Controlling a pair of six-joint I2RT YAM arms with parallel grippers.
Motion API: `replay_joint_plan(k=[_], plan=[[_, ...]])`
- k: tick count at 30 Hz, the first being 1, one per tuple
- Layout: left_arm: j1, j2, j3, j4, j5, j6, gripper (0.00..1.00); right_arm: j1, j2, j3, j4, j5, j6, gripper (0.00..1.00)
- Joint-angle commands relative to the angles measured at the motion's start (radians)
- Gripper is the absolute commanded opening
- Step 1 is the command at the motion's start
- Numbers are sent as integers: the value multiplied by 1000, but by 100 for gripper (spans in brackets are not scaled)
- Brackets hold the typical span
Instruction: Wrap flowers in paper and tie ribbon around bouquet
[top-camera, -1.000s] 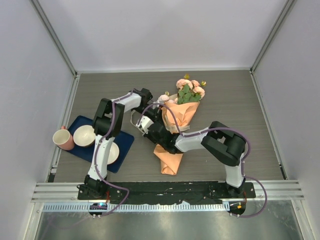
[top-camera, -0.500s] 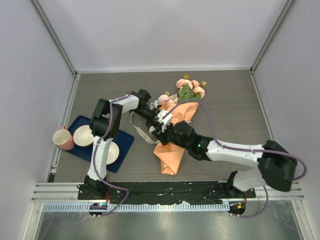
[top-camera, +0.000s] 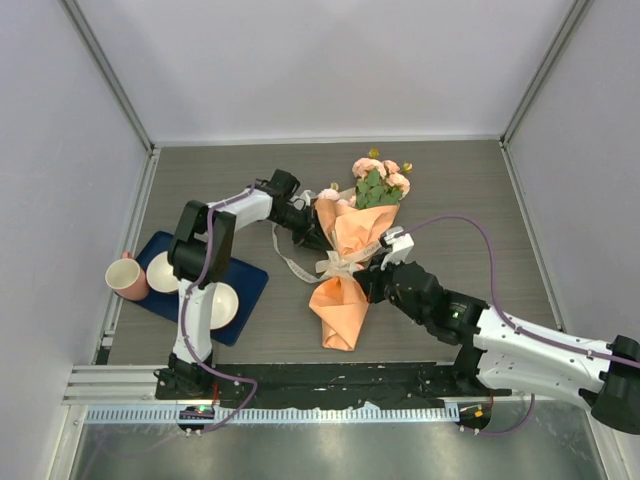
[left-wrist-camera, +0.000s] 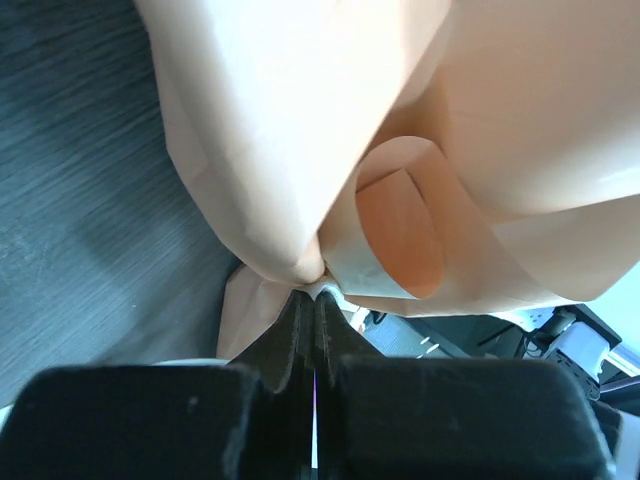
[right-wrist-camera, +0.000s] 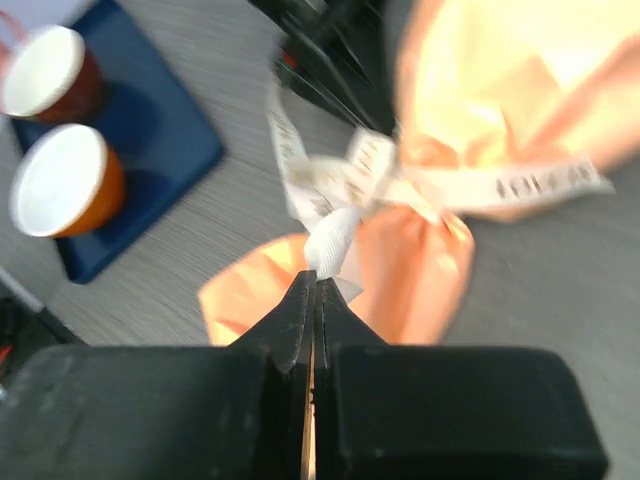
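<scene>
Probably a robotics lab test cell, plain white walls (top-camera: 330, 60), aluminium frame rails (top-camera: 110, 385), grey tabletop (top-camera: 460, 200).

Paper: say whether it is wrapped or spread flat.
Wrapped. The paper forms a cone around the flowers, pinched at its waist by the ribbon.

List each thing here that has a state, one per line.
flowers, wrapped, heads poking out of the paper.
paper, rolled into a cone around the flowers.
ribbon, looped around the cone's waist, tail ends loose.
left end effector, shut on the ribbon.
right end effector, shut on the ribbon.
mug, upright.
bowls, upright.
</scene>
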Motion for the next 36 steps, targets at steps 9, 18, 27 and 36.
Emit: replay_joint_plan(k=[9,18,27,36], plan=[[-56,-111,-24,49,2,-47,0,2,231,100,-498,92,354,7],[-73,-124,-46,66,7,-51,0,2,206,270,-414,66,-4,49],[-76,-154,-57,61,16,-45,0,-7,393,399,-286,89,-194,55],[-80,-190,-80,70,13,-50,0,-84,436,366,-200,-119,-288,53]])
